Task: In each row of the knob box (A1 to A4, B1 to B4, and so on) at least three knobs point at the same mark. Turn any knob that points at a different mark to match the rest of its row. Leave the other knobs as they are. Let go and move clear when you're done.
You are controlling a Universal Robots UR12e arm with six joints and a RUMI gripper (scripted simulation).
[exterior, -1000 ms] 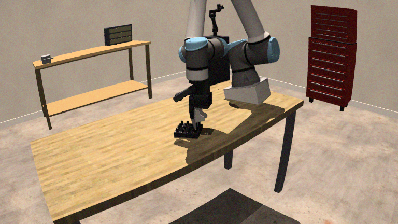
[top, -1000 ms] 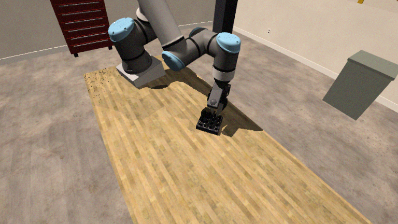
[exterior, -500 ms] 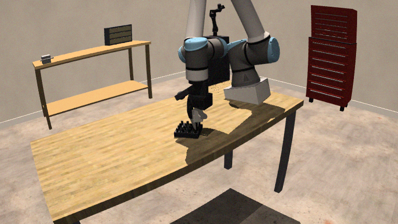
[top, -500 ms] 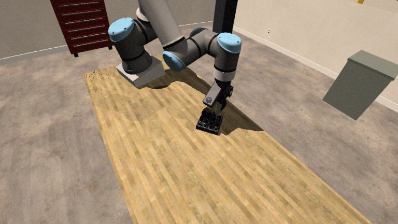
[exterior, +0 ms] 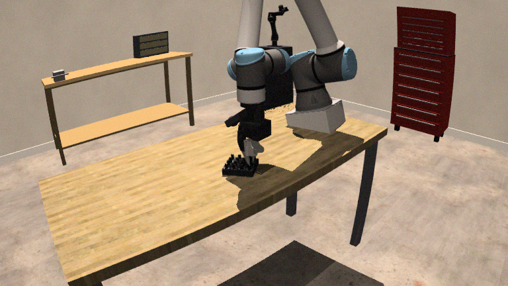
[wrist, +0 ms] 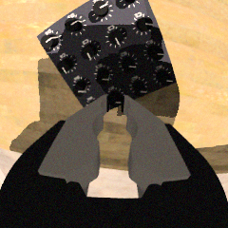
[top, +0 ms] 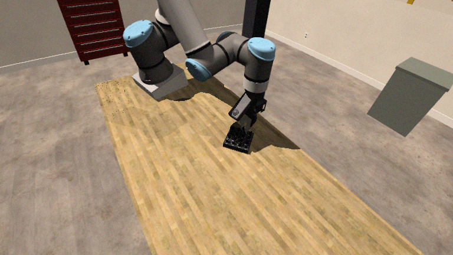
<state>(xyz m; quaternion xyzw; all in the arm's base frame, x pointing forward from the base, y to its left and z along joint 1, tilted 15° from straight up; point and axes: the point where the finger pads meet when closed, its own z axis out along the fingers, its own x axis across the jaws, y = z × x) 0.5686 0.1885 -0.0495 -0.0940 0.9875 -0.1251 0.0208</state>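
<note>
Beige walls and a grey floor surround the wooden table where I'm working; my exterior view also gives me a red tool chest and a side shelf unit, which the wrist camera never shows. On the table sits the knob box, small and black, directly beneath the gripper.

From the top and exterior cameras I only get the arm bent down over the box, with the knobs no more than dark bumps. My wrist view is the one that resolves things: the two grey fingers converge on a single knob at the near edge of the box, and they are clenched on it. Beyond the fingertips the remaining knobs spread away, each with a white pointer line. Those farthest from the fingers sit in light, while the ones closest lie in shadow. Printed labels beside the knobs are too blurred for me to read, so I cannot tell which row the grasped knob belongs to.
</note>
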